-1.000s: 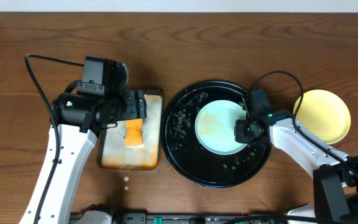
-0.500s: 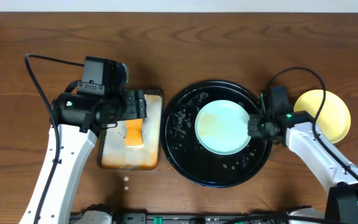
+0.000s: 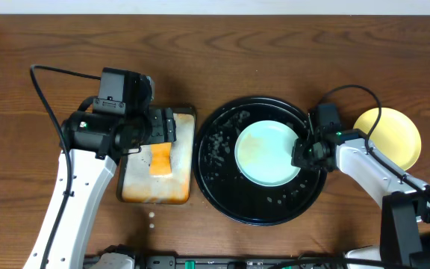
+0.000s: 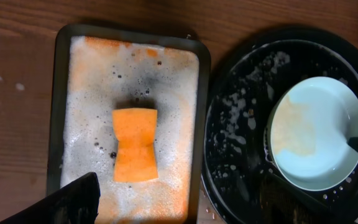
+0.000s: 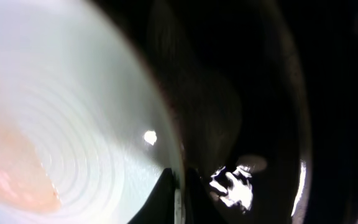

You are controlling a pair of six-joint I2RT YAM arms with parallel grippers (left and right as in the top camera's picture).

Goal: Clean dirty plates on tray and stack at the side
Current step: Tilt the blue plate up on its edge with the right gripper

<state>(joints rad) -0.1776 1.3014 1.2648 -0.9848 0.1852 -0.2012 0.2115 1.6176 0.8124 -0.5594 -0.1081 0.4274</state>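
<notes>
- The mint-blue plate (image 3: pixel 267 153) lies flat inside the black tray (image 3: pixel 222 187), toward its right half, with a pale orange smear across its left part.
- The tray sits on the wooden bench (image 3: pixel 275 45) right of centre. Its bare floor is dotted with water drops and foam, thickest on the left side.
- The yellow plate (image 3: pixel 388 137) rests on the bench just beside the tray's right edge, outside it, partly crossed by the right arm's cable.
- The right gripper (image 3: pixel 303 153) is down at the mint-blue plate's right rim, its jaws brought together. In the right wrist view the rim runs straight to the fingertips, but I cannot tell whether the rim is pinched between them.
- The left gripper (image 3: pixel 166 127) hangs above the rear part of the foamy metal pan (image 3: pixel 136 190) with its jaws spread wide, holding nothing.
- The orange sponge (image 3: pixel 160 158) lies in the middle of that pan, on the foam, apart from both of the left gripper's fingers.
- The pan stands just left of the tray, their edges nearly touching.
</notes>
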